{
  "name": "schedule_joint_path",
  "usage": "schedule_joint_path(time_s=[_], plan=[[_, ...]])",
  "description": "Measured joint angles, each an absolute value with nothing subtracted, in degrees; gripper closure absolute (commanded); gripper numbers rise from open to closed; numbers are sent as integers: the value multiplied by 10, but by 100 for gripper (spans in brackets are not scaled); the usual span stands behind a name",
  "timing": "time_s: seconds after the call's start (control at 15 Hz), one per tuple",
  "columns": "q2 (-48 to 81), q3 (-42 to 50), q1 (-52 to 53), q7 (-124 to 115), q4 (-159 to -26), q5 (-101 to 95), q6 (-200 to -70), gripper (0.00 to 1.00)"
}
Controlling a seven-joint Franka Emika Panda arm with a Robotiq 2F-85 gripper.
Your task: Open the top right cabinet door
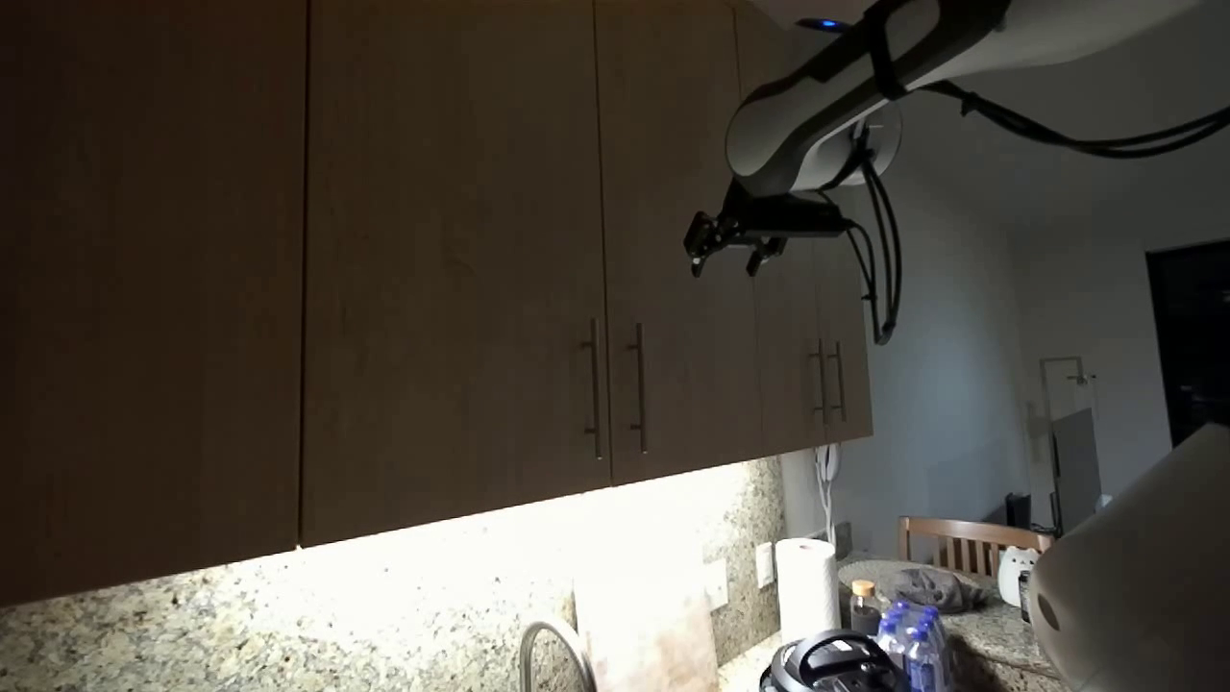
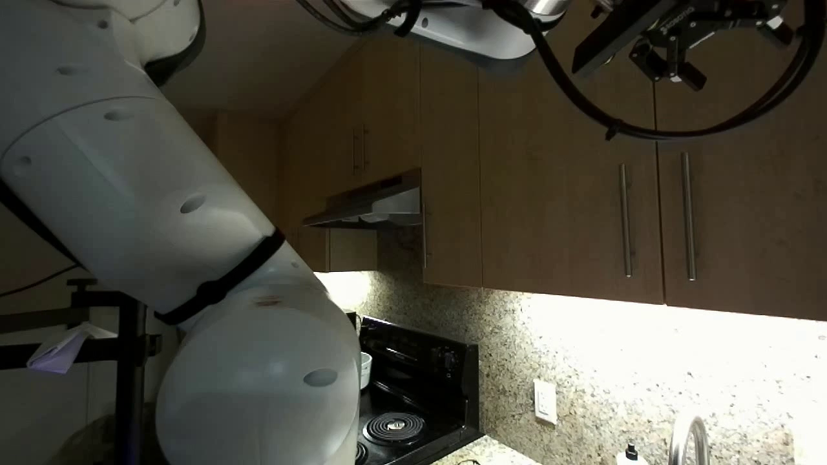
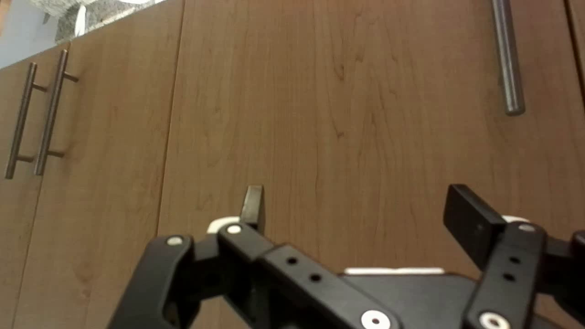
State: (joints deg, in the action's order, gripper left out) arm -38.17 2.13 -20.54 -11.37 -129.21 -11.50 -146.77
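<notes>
Tan-brown wood door (image 1: 684,336): tall, narrow, flat; closed, flush with the neighbour door (image 1: 452,269) at the left seam; judged the task's door, since the gripper (image 3: 359,211) faces it.
Metal bar handle (image 1: 641,389): slim, vertical; low on the door, beside its left edge, near the lower left corner; untouched.
Gripper: fingers (image 3: 470,224) spread wide, nothing held; in front of the door's face, apart from the handle.
Bearing, gripper to handle: down and toward the door's left edge. The handle sits lower than the fingers in both exterior views; the wrist view, standing upside down, puts it at upper right.
Handle axis: long way up and down; the fingers part left to right across it, so straddling the bar appears to need little or no turn of the wrist.
Next move, judged: lower, shift toward the left edge, draw in on the bar, then grip and pull.
Hazard, judged: the neighbour handle (image 1: 596,389) stands just across the seam; a finger could knock it.
Robot arm (image 2: 174,226): single; no nearer arm to choose.
Farther handle pair (image 3: 51,112): beyond the door's right edge, on like wood.
Granite backsplash (image 1: 423,586): lit, below the door's bottom edge.
Paper towel roll (image 1: 807,591): upright on the countertop (image 1: 750,658), near blue-capped bottles (image 1: 920,654).
Range hood (image 2: 368,203): seen in an exterior view, above a black stove (image 2: 417,374); well apart from the door.
</notes>
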Motion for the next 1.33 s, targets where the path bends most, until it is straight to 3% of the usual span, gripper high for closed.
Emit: schedule_joint_path(time_s=[0.73,1.33], plan=[[-411,-74,-236,-210,-1374,-131,-1375,0],[-406,-161,-246,-342,-1397,-200,-1433,0]])
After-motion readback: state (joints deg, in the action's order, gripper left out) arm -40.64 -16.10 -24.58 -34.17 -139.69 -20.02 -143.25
